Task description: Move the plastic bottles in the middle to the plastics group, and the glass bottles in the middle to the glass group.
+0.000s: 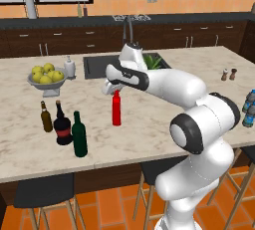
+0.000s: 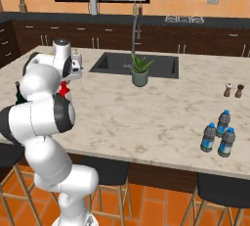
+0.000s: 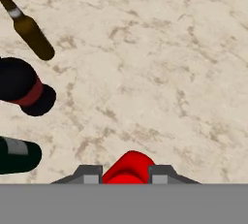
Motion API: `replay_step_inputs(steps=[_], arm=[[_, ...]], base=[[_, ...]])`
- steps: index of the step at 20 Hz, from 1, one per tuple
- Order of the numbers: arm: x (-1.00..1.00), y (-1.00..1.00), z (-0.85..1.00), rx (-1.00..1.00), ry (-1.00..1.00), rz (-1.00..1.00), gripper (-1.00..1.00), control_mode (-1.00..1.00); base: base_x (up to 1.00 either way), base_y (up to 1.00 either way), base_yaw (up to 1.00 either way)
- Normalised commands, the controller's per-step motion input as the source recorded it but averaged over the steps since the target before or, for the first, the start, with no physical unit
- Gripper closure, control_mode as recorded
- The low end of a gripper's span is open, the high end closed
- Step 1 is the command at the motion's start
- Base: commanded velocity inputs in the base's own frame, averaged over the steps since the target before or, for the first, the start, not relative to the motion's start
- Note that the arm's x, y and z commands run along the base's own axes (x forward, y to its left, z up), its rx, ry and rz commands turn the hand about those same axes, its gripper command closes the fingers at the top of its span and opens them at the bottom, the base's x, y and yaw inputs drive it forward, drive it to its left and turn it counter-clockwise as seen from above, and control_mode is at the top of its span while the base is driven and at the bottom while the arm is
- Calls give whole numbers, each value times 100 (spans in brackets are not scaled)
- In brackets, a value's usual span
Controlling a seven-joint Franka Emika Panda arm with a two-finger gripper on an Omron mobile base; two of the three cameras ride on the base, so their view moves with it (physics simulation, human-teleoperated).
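1. The gripper (image 1: 113,89) is closed around the top of the red bottle (image 1: 116,108). In the hand view the red cap (image 3: 128,168) sits tight between the two dark fingertips (image 3: 89,174).
2. The red bottle stands straight up on the marble counter (image 1: 164,119), near the middle, in front of the dark sink (image 1: 99,66).
3. To the left of it stand three more bottles close together: a tall green bottle (image 1: 79,135), a round black bottle with a red label (image 1: 63,125), and a thin brown bottle (image 1: 46,117).
4. The green bottle is nearest the front edge, just beside the black one. The brown one is a bit further back and to the left.
5. From the hand view these three are on the left side: brown bottle (image 3: 30,30) at the top, black one (image 3: 25,93) in the middle, green one (image 3: 17,155) at the bottom.
6. Three small water bottles (image 2: 218,134) with blue caps stand in a little bunch far over on the right end of the counter.
7. Two tiny shakers (image 2: 233,90) stand behind them, well apart from them.
8. A bowl of yellow-green fruit (image 1: 46,76) sits at the back left, with a white soap pump (image 1: 69,67) just beside it.
9. A small green plant in a pot (image 2: 140,71) stands at the sink.
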Motion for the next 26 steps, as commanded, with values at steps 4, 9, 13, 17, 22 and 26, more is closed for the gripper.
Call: replay_step_inputs(steps=[4, 9, 13, 17, 22, 26], arm=[[-12, 47, -15, 0, 0, 18, 100, -100], [0, 36, -12, 0, -4, 12, 100, -100], [0, 53, -21, 0, -3, 11, 100, -100], [0, 58, -6, 0, -3, 7, 100, -100], [4, 48, -5, 0, -2, 5, 100, -100], [16, 36, -8, 0, 0, 2, 100, -100]], base=[[0, 0, 0], [0, 0, 0], [0, 0, 0], [0, 0, 0], [0, 0, 0], [0, 0, 0]])
